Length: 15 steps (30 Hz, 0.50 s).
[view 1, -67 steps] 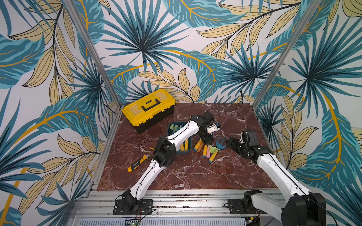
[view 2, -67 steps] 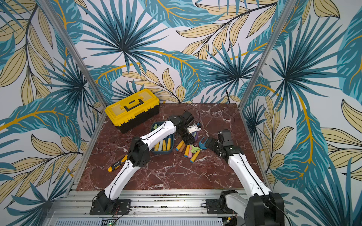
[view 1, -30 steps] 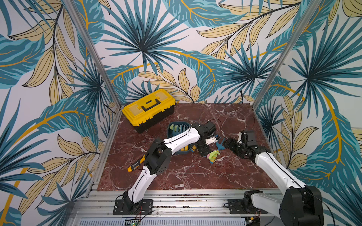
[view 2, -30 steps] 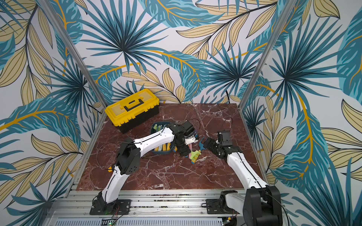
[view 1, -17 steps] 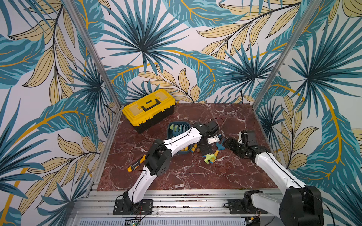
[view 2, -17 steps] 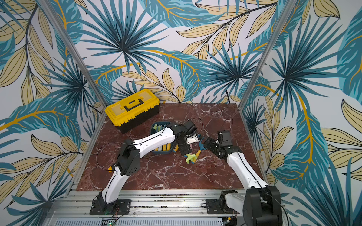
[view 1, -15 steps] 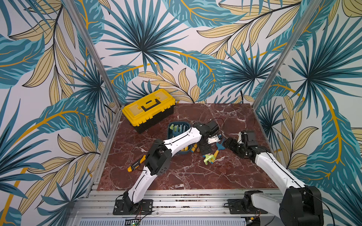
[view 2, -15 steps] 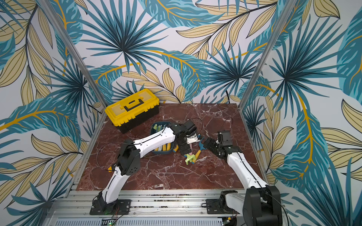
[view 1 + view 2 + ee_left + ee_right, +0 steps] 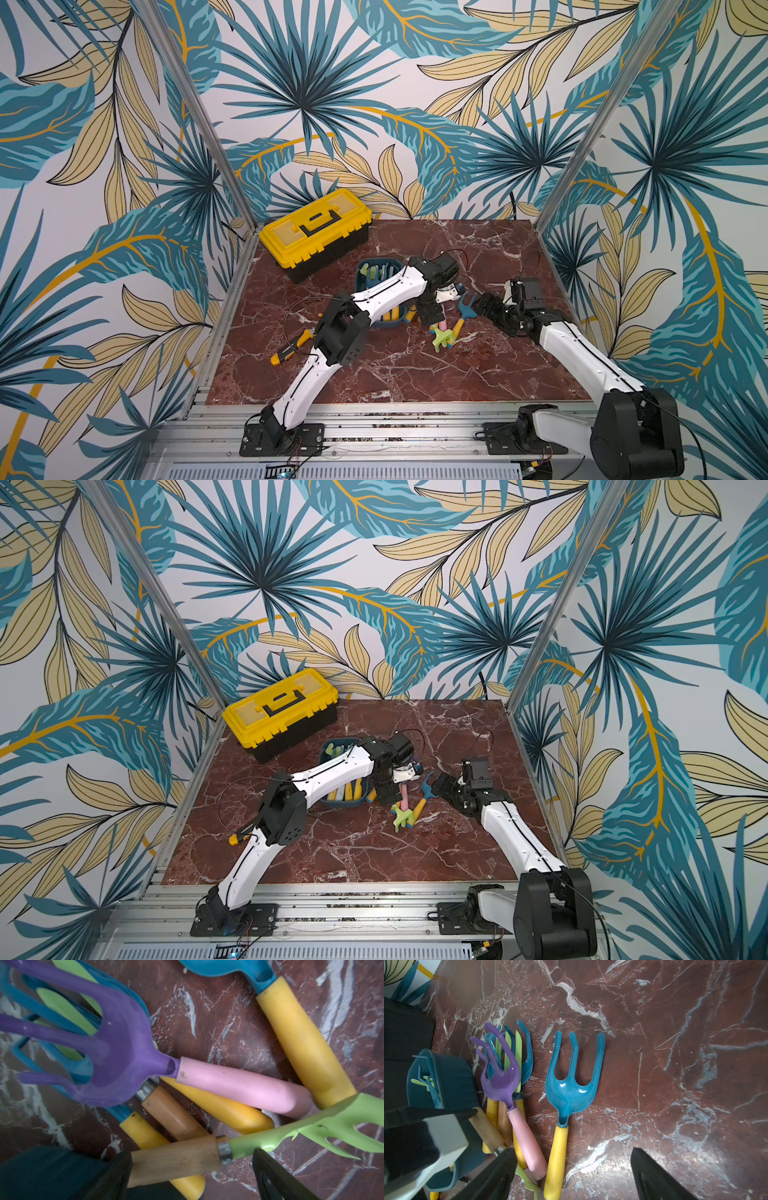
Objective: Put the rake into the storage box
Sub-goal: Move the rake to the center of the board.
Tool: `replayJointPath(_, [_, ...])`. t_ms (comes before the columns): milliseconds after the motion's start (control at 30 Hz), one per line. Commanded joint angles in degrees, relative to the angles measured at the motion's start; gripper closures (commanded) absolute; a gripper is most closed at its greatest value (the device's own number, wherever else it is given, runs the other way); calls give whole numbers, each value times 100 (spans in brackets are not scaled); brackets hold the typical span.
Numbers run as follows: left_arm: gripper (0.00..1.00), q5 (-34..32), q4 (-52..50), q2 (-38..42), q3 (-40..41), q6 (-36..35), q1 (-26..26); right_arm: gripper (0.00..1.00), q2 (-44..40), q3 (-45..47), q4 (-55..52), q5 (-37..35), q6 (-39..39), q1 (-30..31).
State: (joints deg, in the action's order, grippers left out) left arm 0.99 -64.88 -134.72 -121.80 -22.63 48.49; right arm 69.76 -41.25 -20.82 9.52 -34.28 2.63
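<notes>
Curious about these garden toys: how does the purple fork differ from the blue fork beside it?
The purple fork has a pink handle, the blue fork a yellow one. The purple fork rests on other tools; the blue fork lies flat on the table. Both have three prongs.

rake [image 9: 249, 1145]: lime-green head, wooden handle | storage box [image 9: 359, 278]: dark teal | table [image 9: 415, 374]: red-brown marble, white veins

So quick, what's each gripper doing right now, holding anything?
Left gripper: open, poised over the green plastic rake with wooden handle, not gripping it.
Right gripper: open, holding nothing.
</notes>
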Motion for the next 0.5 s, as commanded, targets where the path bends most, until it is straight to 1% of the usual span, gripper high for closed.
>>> replayJointPath(0, [5,397,-162,440,611,316,11,10,64,118,85,85,-62,-26])
replayJointPath(233, [5,793,157,1059,1524,721,163,10,130,129,148,219,-100,-29])
replayJointPath(467, [6,661,322,1312,2291,1086,370,11,155,153,187,304,-115,-29])
